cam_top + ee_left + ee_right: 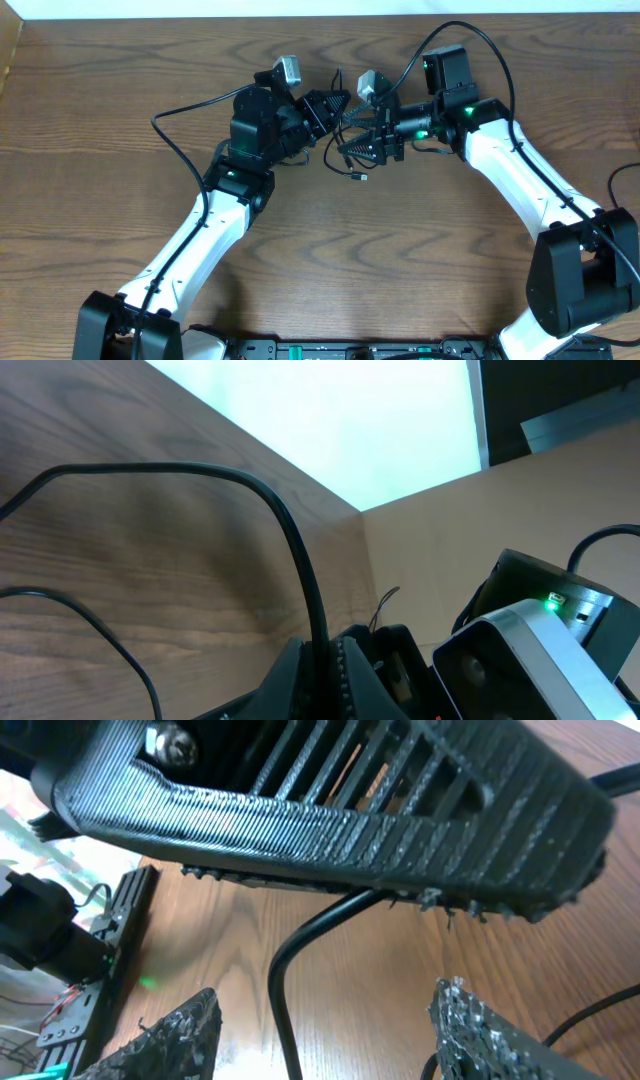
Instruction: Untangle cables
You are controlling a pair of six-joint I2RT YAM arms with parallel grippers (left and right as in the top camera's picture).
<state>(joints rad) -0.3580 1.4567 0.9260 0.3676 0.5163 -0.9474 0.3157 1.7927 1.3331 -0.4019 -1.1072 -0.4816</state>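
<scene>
"Two things: your fingers, and the cables. Nearest first."

"Nearest, my right gripper is spread, one ribbed pad on each side of a black cable, and neither pad touches it. That cable bends up toward the left gripper, which sits just above and beyond my right pads. The left fingers are pressed together. In that wrist's own view a black cord seems to run out from between them, so I judge they are pinching the cable. The cables gather in a loose bunch just beside the left gripper, and a small plug end lies on the table near it, on the side toward my base."

"How will it handle?"

"Light and limp, I'd say, and much thinner than my pads, so it could slide out unless I close squarely across it. I would take it on the bare run just under the left gripper, not at the plug. Then I'd draw away gently, since a hard tug would likely tighten any loop."

"And beyond the left gripper?"

"One thin bend pokes up past it. I cannot tell which cable it belongs to."
</scene>
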